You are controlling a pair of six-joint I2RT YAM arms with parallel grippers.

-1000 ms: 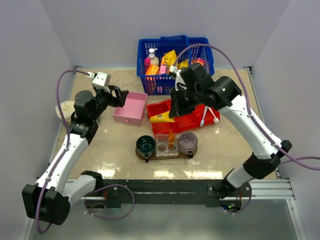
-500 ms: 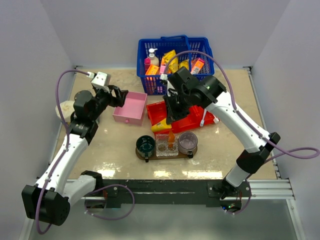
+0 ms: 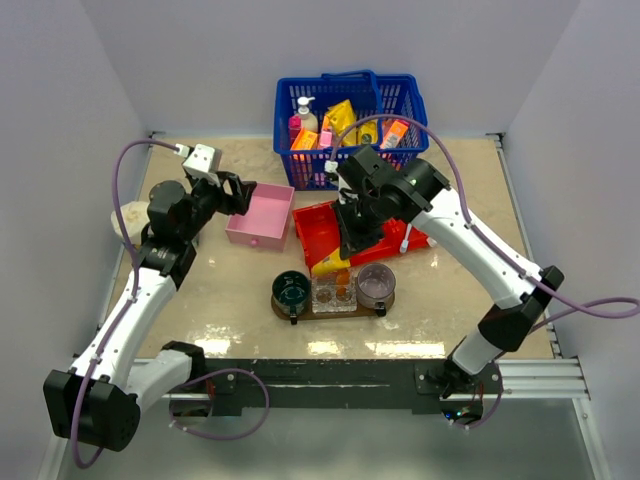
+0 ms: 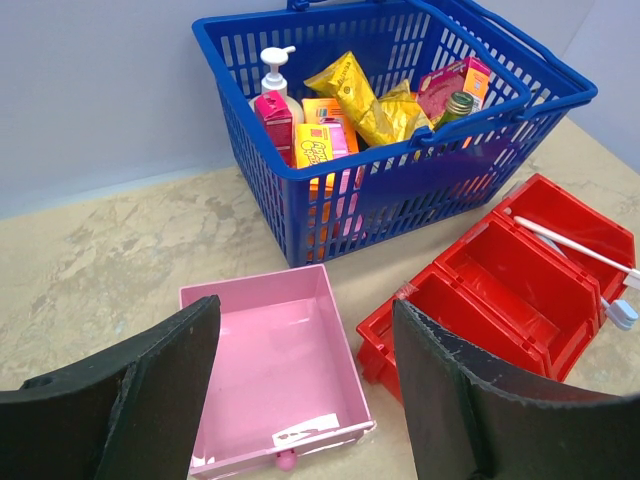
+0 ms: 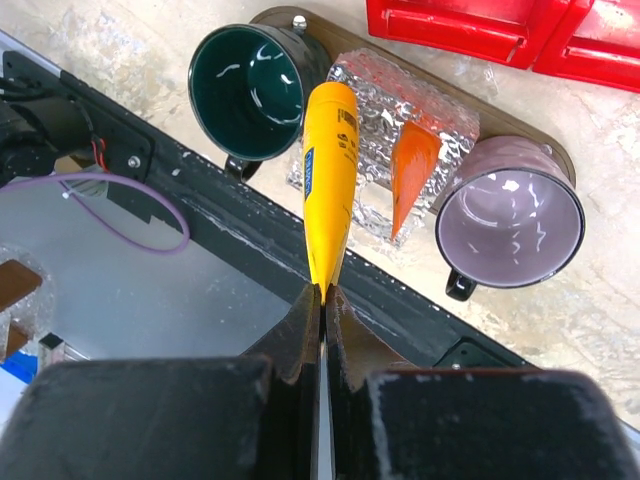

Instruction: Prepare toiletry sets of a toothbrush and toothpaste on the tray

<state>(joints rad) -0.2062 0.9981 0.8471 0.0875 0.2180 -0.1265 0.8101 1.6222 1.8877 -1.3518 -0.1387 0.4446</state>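
Note:
My right gripper [image 5: 322, 296] is shut on the flat tail of a yellow toothpaste tube [image 5: 330, 170]. The tube hangs cap-down over the tray [image 5: 335, 42], between a dark green cup [image 5: 247, 90] and a clear crinkled holder [image 5: 400, 110]. In the top view this gripper [image 3: 345, 245] sits just behind the tray [image 3: 383, 306]. A second, orange toothpaste tube [image 5: 410, 175] stands in the holder. Two toothbrushes lie in the red bin [image 4: 500, 290]. My left gripper [image 4: 300, 330] hovers open over the pink box [image 4: 270, 360], holding nothing.
A purple cup [image 5: 510, 225] stands at the tray's right end. The blue basket [image 3: 350, 90] of bottles and packets is at the back, behind the red bin [image 3: 320, 225]. The pink box [image 3: 258, 218] lies left of the bin. The table's dark front rail runs in front of the tray.
My right arm has swung from over the red bin toward the tray, carrying the yellow tube with it. The left arm has not moved.

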